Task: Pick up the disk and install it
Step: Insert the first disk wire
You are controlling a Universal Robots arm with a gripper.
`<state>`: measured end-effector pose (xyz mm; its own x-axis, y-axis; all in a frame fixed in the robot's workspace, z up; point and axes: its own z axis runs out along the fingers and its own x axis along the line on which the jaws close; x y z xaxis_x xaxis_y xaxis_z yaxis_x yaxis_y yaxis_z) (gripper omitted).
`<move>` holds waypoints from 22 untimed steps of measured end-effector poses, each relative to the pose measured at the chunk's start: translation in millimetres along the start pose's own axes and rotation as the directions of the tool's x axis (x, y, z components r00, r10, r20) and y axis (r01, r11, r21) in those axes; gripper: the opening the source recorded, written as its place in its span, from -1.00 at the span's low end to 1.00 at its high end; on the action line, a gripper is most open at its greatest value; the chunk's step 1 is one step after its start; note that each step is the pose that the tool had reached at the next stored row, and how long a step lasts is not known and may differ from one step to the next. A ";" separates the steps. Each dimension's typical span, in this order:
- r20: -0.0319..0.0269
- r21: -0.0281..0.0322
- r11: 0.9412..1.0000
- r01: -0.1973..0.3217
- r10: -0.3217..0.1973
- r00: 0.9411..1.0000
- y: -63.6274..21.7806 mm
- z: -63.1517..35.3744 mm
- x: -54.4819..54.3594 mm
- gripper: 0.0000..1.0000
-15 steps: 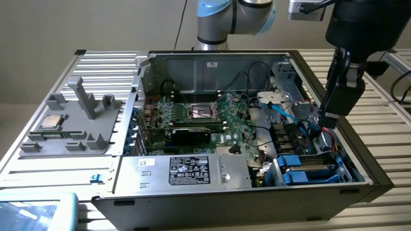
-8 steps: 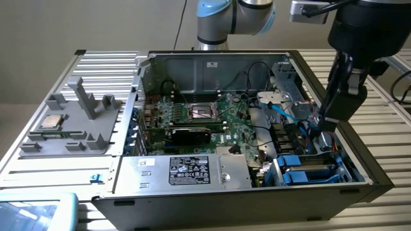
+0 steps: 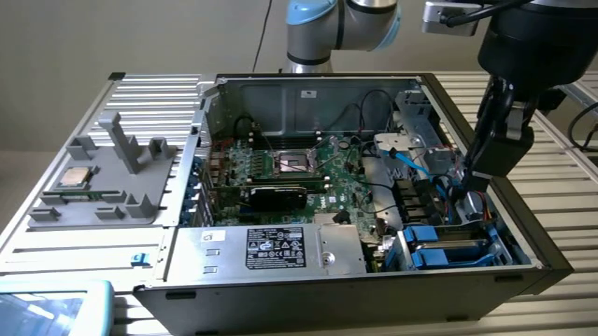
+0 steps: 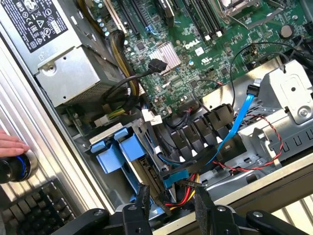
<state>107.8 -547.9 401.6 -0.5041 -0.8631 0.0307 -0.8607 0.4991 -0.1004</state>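
Observation:
The disk (image 3: 441, 253) sits in the drive bay at the near right corner of the open computer case (image 3: 280, 294), framed by its bright blue carrier. In the wrist view the disk (image 4: 147, 172) stands on edge, with the carrier's blue tabs beside it. My gripper (image 3: 473, 187) hangs over the case's right side, above and just behind the bay. Its fingers (image 4: 142, 196) are apart, so the gripper (image 4: 172, 201) is open with nothing clamped. Between and below the fingers lie red, yellow and black wires and a blue connector (image 4: 176, 175).
A silver power supply (image 3: 271, 248) with a black label fills the case's front. The green motherboard (image 3: 299, 168) lies behind it. A blue data cable (image 4: 235, 126) loops beside the bay. A grey tray (image 3: 103, 182) holding a CPU chip (image 3: 75, 176) sits left. A hand (image 4: 11, 144) rests near a keyboard (image 4: 44, 208).

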 end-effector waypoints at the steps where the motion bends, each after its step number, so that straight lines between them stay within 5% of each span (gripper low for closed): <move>1: 0.000 0.000 1.000 0.000 0.000 1.000 0.0 0.0 0.0 0.00; 10: 0.001 0.000 1.000 0.000 0.000 1.000 -0.7 0.1 1.4 0.00; 17: 0.013 -0.007 1.000 0.000 0.000 1.000 -4.8 1.0 12.3 0.00; 22: 0.017 -0.009 1.000 0.001 -0.001 1.000 0.4 2.3 19.8 0.00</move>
<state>97.7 -564.9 399.8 -0.5017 -0.8649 0.0143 -0.8620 0.4985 -0.0918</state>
